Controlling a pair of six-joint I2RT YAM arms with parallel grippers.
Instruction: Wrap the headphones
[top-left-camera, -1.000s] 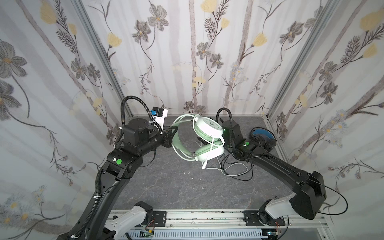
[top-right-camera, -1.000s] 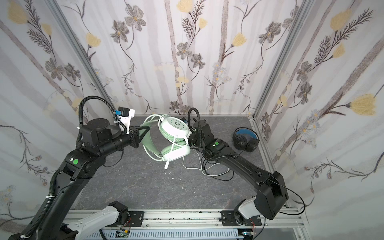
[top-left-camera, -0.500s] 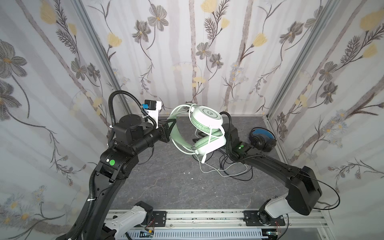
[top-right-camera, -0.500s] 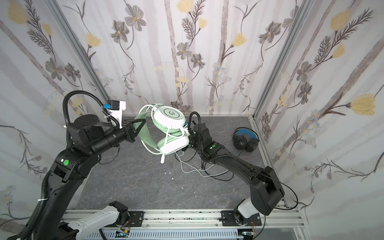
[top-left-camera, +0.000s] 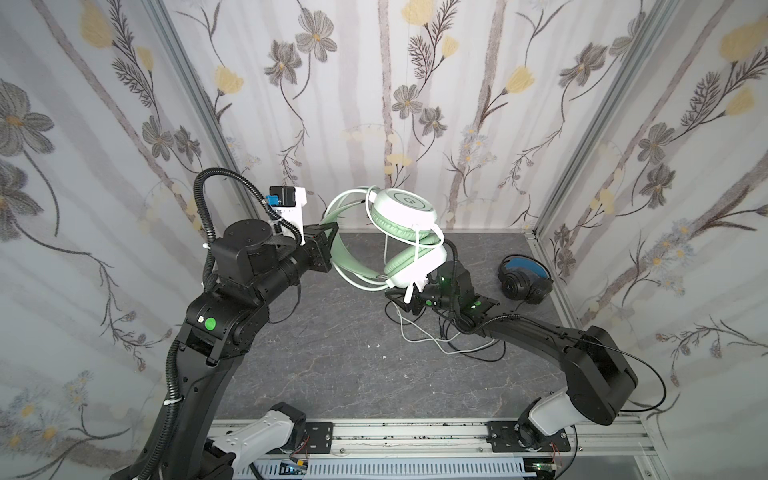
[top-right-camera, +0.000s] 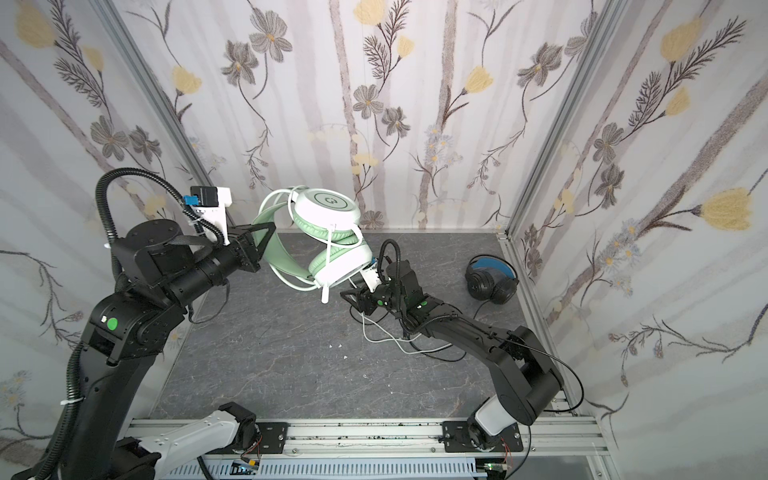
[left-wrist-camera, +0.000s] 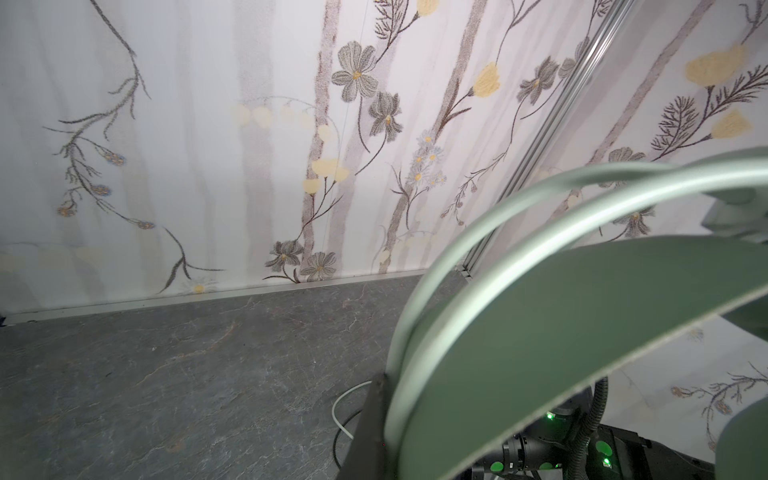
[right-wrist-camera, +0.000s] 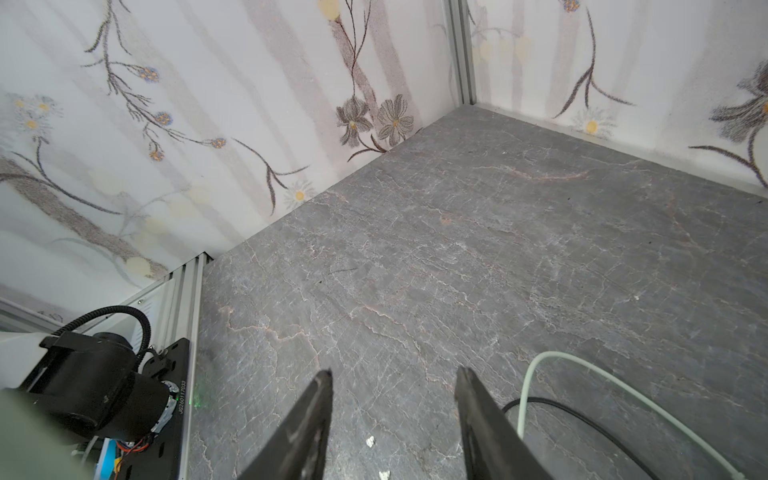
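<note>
The mint-green headphones (top-left-camera: 403, 208) (top-right-camera: 328, 208) hang in the air at the back middle, earcups together, with whitish cable looped round them. My left gripper (top-left-camera: 332, 245) (top-right-camera: 266, 245) (left-wrist-camera: 386, 399) is shut on their headband (left-wrist-camera: 582, 332). The loose whitish cable (top-left-camera: 415, 332) (right-wrist-camera: 582, 365) trails on the floor below. My right gripper (top-left-camera: 399, 299) (top-right-camera: 349, 297) (right-wrist-camera: 395, 374) is low, just under the lower earcup, open with only bare floor between its fingers. The black headphones (top-left-camera: 525, 280) (top-right-camera: 492, 278) with the blue inner band lie at the back right.
A black cable (top-left-camera: 478, 353) (right-wrist-camera: 582, 419) lies tangled with the whitish one on the grey stone-look floor (top-left-camera: 332, 365). Flowered walls close in the back and both sides. An aluminium rail (top-left-camera: 415, 432) runs along the front edge.
My left arm has drawn the mint-green headphones up and to the left. My right gripper has dropped from beside the earcups to below them, and its jaws have narrowed a little.
</note>
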